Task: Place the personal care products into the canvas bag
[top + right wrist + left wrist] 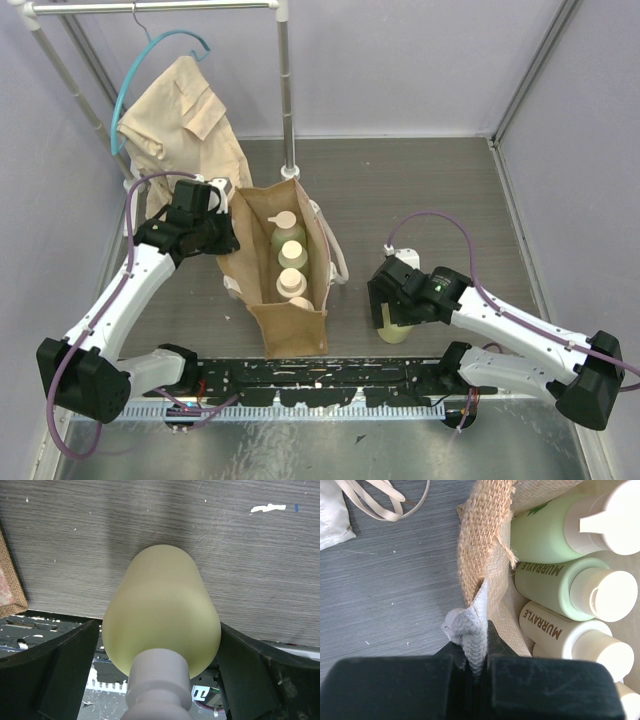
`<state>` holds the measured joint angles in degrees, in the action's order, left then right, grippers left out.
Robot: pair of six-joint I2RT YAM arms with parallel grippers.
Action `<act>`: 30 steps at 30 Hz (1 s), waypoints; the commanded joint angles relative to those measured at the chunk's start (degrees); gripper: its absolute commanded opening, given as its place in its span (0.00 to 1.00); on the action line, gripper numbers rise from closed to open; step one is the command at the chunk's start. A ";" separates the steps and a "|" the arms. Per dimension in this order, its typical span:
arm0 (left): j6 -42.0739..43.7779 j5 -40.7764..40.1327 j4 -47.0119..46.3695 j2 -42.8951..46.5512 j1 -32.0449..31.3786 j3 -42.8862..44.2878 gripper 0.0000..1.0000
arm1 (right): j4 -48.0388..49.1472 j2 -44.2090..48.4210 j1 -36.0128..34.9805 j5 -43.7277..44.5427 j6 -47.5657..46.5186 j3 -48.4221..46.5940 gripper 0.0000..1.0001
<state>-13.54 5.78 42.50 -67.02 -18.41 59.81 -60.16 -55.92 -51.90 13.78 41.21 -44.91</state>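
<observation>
The canvas bag (290, 320) stands open at the table's middle. It holds several personal care products: green bottles (283, 225) (545, 530) (550, 587) and beige ones (290, 280) (560, 630). My left gripper (222, 232) is at the bag's left rim, shut on a whitish woven strap (470, 640) of the bag (480, 540). My right gripper (395, 318) is to the right of the bag. Its fingers (65, 660) hug both sides of an olive-green bottle (160, 625) (397, 332), cap towards the camera, at the table's near edge.
A beige shirt (180, 120) on a teal hanger hangs from a white rack (287, 90) at the back left. The bag's loose handle (375, 495) hangs at its right side. A black rail (320, 390) runs along the near edge.
</observation>
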 commanded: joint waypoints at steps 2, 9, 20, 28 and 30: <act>1.16 -0.68 -2.94 -0.49 0.51 1.00 0.00 | 2.89 -1.47 0.14 0.34 0.30 0.08 0.93; 1.06 -0.62 -3.21 -0.58 0.57 0.67 0.00 | 1.28 -1.81 0.14 0.77 -0.08 -0.31 0.63; 0.97 -0.17 -3.09 -0.22 0.57 0.48 0.00 | -4.55 -4.23 0.13 4.96 -3.02 -11.50 0.16; 1.01 -0.15 -2.69 0.47 0.54 0.44 0.00 | -10.78 -10.90 0.13 11.46 -10.25 -34.73 0.01; 1.06 -0.13 -2.47 0.57 0.53 0.55 0.00 | -12.22 -13.16 0.13 13.12 -12.30 -40.94 0.00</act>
<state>-13.52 6.39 42.28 -67.18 -18.41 59.81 -71.18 -67.57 -51.83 19.81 34.15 -73.34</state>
